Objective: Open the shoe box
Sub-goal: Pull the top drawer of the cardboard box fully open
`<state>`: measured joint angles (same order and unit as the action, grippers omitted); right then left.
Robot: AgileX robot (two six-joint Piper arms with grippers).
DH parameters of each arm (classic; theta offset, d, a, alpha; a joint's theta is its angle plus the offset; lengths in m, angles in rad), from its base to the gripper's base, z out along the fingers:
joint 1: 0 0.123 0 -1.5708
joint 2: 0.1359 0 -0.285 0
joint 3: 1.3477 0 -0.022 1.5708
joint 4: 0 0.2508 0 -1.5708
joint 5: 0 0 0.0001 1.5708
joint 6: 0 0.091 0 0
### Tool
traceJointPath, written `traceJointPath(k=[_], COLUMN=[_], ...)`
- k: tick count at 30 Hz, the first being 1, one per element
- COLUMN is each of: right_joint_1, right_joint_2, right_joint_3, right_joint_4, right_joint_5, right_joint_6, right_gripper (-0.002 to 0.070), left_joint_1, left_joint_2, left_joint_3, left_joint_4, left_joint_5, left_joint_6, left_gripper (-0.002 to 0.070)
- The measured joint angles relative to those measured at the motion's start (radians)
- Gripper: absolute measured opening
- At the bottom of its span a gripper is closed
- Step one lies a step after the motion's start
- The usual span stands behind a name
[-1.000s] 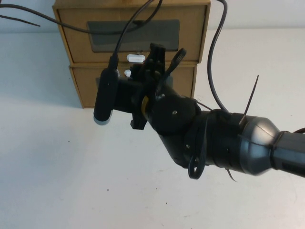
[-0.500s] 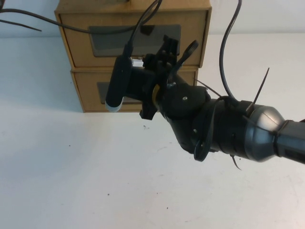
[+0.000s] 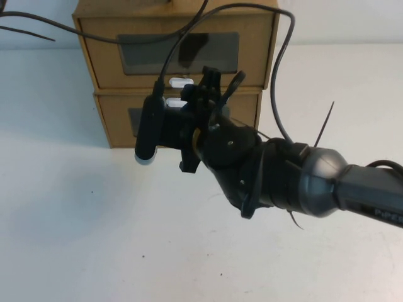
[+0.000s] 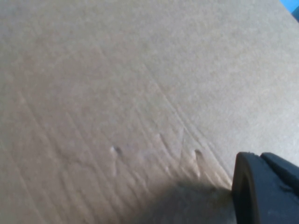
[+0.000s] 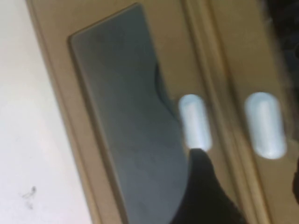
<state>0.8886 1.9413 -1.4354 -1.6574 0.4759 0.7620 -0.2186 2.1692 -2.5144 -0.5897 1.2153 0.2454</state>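
Note:
Two brown cardboard shoe boxes stand stacked at the back, the upper box [image 3: 94, 56] on the lower box [image 3: 116, 126]. Each has a dark window and a small white handle: upper handle [image 3: 181, 81] [image 5: 265, 123], lower handle [image 3: 175, 101] [image 5: 195, 122]. My right gripper [image 3: 200, 94] [image 5: 250, 186] hovers just in front of the handles, open, holding nothing. One dark fingertip [image 5: 198, 161] sits right by the lower handle. My left gripper [image 4: 264, 186] shows only as a black part close against a cardboard surface [image 4: 117, 93].
The white table [image 3: 94, 239] stretches in front of the boxes. My right arm [image 3: 296, 182] crosses it from the right, with its black camera [image 3: 150, 129] and cables [image 3: 280, 82] in front of the boxes. The lower window [image 5: 126, 121] is partly hidden by the arm.
The right arm rose and swung right, then came back left and lower in front of the handles. Its jaws now stand apart. The box stack sits where it was a second ago.

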Motion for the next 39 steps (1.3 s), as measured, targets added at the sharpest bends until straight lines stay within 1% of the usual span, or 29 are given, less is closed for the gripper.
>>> traceJointPath(k=[7,12,20,27,35,39], right_joint_1=[0.000,-0.002,-0.037,-0.049,-0.052,-0.052], right_joint_2=[0.058,0.090,0.097,0.097,0.105,0.135], right_joint_3=[-0.070,-0.108,-0.138,-0.138,-0.164,-0.183], right_joint_4=[-0.001,-0.001,-0.003,-0.003,-0.005,-0.005], right_joint_5=[0.028,0.037,0.009,-0.030,-0.049,-0.046], right_joint_6=[-0.016,-0.023,-0.023,-0.023,-0.026,-0.044], right_gripper=[0.0362,0.0345,0.0340,0.0285,0.0262,0.0235], left_joint_1=[0.000,0.000,0.000,0.000,0.000,0.000], left_joint_2=[0.000,0.000,0.000,0.000,0.000,0.000], left_joint_3=[0.000,0.000,0.000,0.000,0.000,0.000], left_joint_4=[0.000,0.000,0.000,0.000,0.000,0.000], left_joint_5=[0.000,0.000,0.002,0.002,0.002,0.002], left_joint_6=[0.000,0.000,0.000,0.004,0.004,0.004], left_gripper=[-0.0005,-0.0005,-0.0005,-0.0005,-0.0005,-0.0005])
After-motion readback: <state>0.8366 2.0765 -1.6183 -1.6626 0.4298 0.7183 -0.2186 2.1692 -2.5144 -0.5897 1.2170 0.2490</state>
